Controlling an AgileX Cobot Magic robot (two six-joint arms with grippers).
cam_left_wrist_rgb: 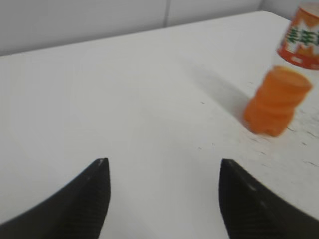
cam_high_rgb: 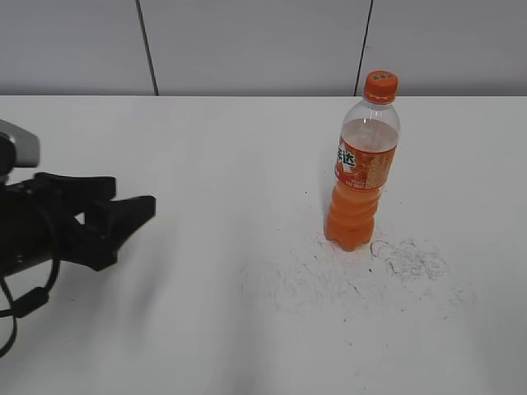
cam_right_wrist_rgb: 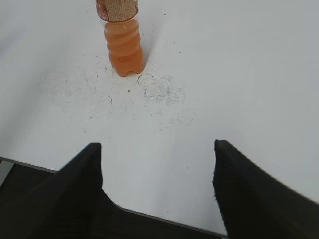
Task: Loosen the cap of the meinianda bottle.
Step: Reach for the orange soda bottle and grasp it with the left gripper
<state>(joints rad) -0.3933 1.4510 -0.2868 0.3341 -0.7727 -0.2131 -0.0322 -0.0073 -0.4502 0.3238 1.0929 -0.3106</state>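
Clear ribbed plastic bottle (cam_high_rgb: 362,169), ribbed orange cap (cam_high_rgb: 380,85) on, upright on scuffed white bench (cam_high_rgb: 230,164). Left end effector (cam_left_wrist_rgb: 162,199) and right end effector (cam_right_wrist_rgb: 157,186): matte black, fingers spread, empty.

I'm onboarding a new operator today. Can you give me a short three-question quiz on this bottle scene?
1. True or false: the cap sits on the meinianda bottle.
2. Multiple choice: the left gripper is A) clamped on the bottle, B) open and apart from it, C) shut on the cap.
3. Fill in: in the right wrist view the right gripper is open with only the scuffed white ____ between its fingers.

Key: 1 true. 2 B. 3 table.
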